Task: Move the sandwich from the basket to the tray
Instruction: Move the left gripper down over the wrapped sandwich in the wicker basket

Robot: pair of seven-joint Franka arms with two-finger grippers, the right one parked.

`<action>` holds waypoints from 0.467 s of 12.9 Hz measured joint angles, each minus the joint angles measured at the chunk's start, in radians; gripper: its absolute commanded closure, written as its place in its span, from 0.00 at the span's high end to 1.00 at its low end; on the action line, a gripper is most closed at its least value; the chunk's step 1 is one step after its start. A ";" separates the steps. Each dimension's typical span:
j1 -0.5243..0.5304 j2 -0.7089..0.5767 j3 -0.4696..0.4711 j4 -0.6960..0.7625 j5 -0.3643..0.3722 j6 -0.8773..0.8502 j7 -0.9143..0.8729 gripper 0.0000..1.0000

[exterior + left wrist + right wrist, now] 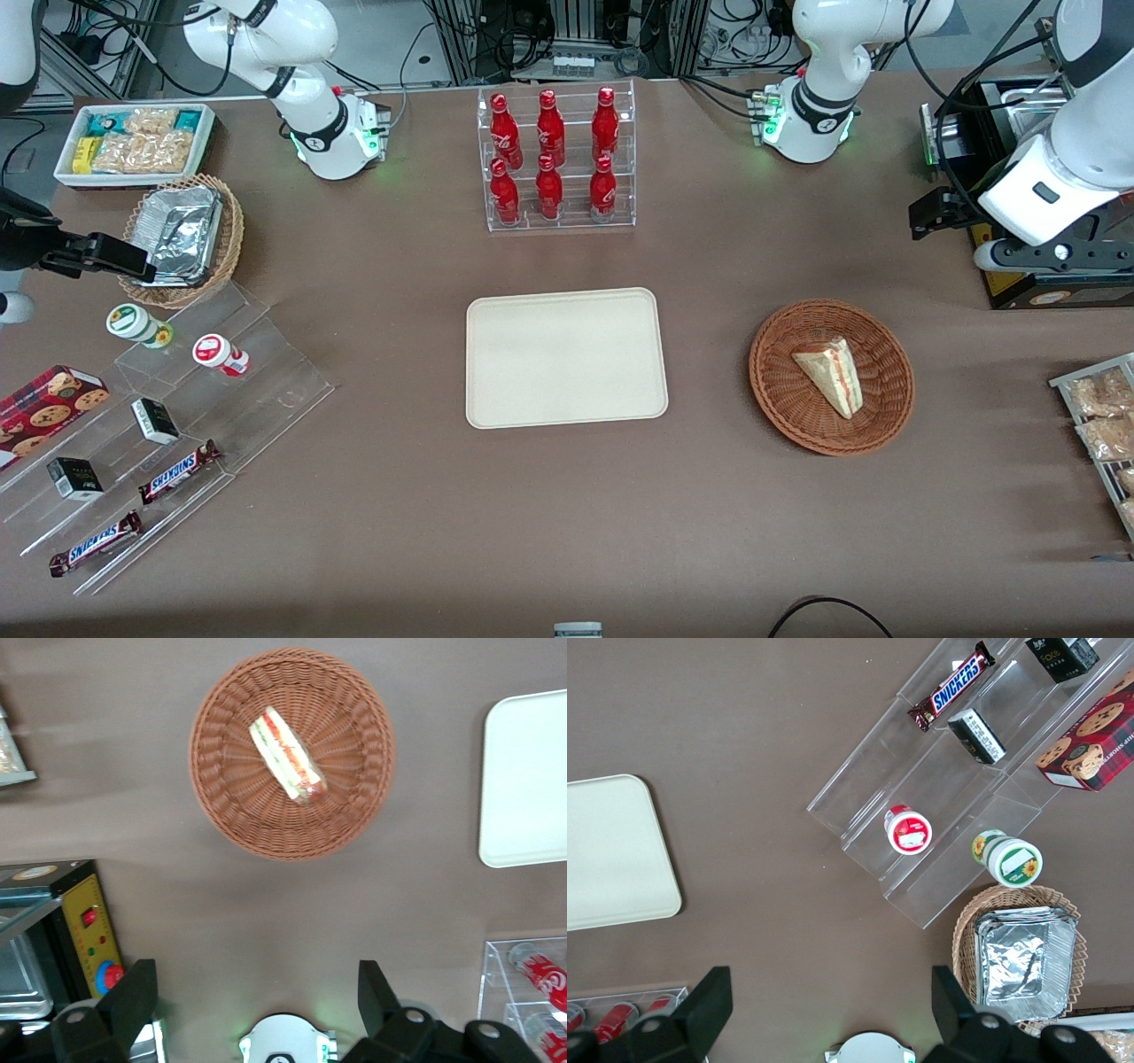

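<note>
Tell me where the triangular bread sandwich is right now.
The triangular pale-bread sandwich lies in the round reddish-brown wicker basket, beside the cream rectangular tray toward the working arm's end. The open gripper hangs high above, clear of it.

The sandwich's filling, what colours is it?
Red and green layers between pale bread; the sandwich shows this best in the left wrist view.

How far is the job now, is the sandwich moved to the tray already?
Nothing looks done yet. The sandwich lies in the basket, and the tray holds nothing. In hand: the gripper is open, holds nothing, and sits well above the table, farther from the front camera than the basket. Left: come down to the sandwich, grasp it, carry it over and set it on the tray.
</note>
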 measured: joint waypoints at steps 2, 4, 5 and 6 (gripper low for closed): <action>0.000 0.001 0.000 0.000 -0.009 0.002 0.000 1.00; 0.000 0.005 0.000 0.000 -0.010 0.013 0.000 1.00; 0.000 0.013 0.000 -0.002 -0.010 0.024 0.001 1.00; 0.000 0.025 0.000 -0.007 -0.010 0.036 0.001 1.00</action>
